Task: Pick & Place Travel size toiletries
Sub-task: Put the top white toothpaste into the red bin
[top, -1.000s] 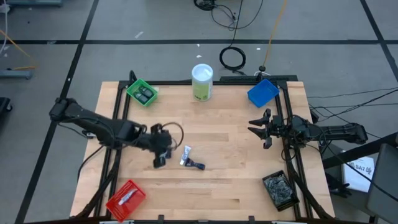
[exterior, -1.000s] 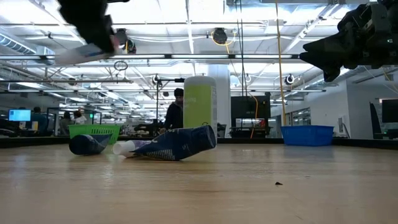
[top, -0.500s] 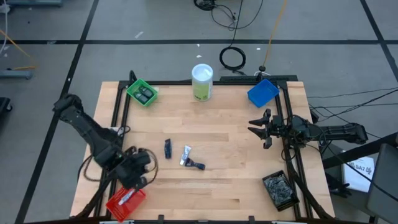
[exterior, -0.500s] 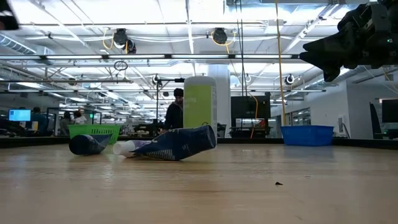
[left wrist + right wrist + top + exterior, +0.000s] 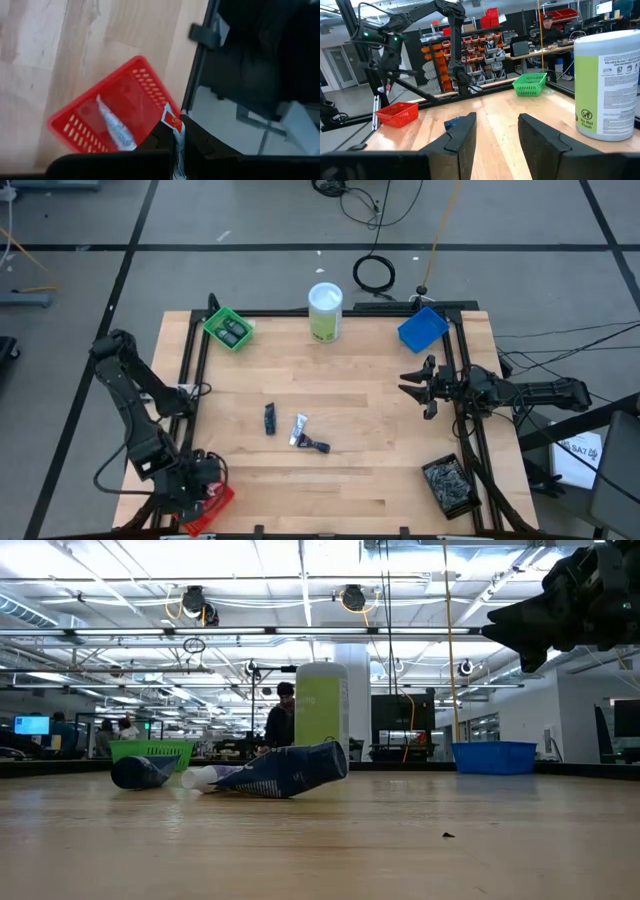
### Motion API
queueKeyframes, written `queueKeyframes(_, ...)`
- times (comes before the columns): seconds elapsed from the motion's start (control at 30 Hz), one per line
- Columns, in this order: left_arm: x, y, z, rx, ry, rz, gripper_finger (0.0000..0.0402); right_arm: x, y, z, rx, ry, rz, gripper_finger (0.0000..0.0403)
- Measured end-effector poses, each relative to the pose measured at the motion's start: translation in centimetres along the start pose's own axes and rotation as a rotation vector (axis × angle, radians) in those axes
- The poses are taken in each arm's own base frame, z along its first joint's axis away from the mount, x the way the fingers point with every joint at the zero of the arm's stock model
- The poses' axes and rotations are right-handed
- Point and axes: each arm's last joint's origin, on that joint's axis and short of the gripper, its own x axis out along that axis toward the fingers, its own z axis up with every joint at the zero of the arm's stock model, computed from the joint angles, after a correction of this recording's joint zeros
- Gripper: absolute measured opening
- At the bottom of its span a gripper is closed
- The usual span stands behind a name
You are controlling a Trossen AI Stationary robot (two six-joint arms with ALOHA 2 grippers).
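Observation:
My left gripper [image 5: 205, 492] hangs over the red bin [image 5: 205, 502] at the table's near left corner, shut on a thin silvery sachet with a red corner [image 5: 172, 122]. Another silvery sachet [image 5: 115, 131] lies inside that bin [image 5: 90, 125]. On the middle of the table lie a small dark bottle [image 5: 270, 418], a blue-and-white tube [image 5: 299, 430] and a dark item [image 5: 318, 446], all on their sides. My right gripper [image 5: 415, 387] waits open at the right edge, its fingers [image 5: 460, 132] pointing level across the table. My left gripper pinches the sachet between its two fingers [image 5: 162, 137]. Only the sachet's red-tipped end [image 5: 171, 119] sticks out past the fingertips. The fingers slant downward from above. The sachet is lifted clear, above the bin's rim next to the table's edge rail.
A green bin [image 5: 229, 329] with dark items stands at the far left, and a blue bin [image 5: 422, 330] at the far right. A dark bin [image 5: 450, 485] with small items is at the near right. A tall white-and-green canister [image 5: 325, 312] stands at the far middle.
My left gripper has swung from the table's middle toward the near left corner and now hangs over the red bin, turning as it went and staying shut on the sachet. The dark bottle it stood over now shows.

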Motion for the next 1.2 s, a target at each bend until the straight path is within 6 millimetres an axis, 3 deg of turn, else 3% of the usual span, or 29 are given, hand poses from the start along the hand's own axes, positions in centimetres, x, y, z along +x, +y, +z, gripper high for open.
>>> queueKeyframes(0.17, 0.4, -0.1, 0.1, -0.06, -0.055, 0.021, 0.0007, 0.0, 0.0, 0.0, -0.014, 0.003, -0.001, 0.0134)
queueKeyframes(0.57, 4.8, -0.1, -0.5, -0.09, 0.148, 0.152, 0.002, 0.0, 0.0, 0.0, -0.015, 0.003, 0.0, 0.0134)
queueKeyframes(1.2, 4.7, 0.5, 0.5, -0.205, 0.187, 0.184, 0.003, 0.0, 0.0, 0.0, -0.016, 0.004, 0.003, 0.0134)
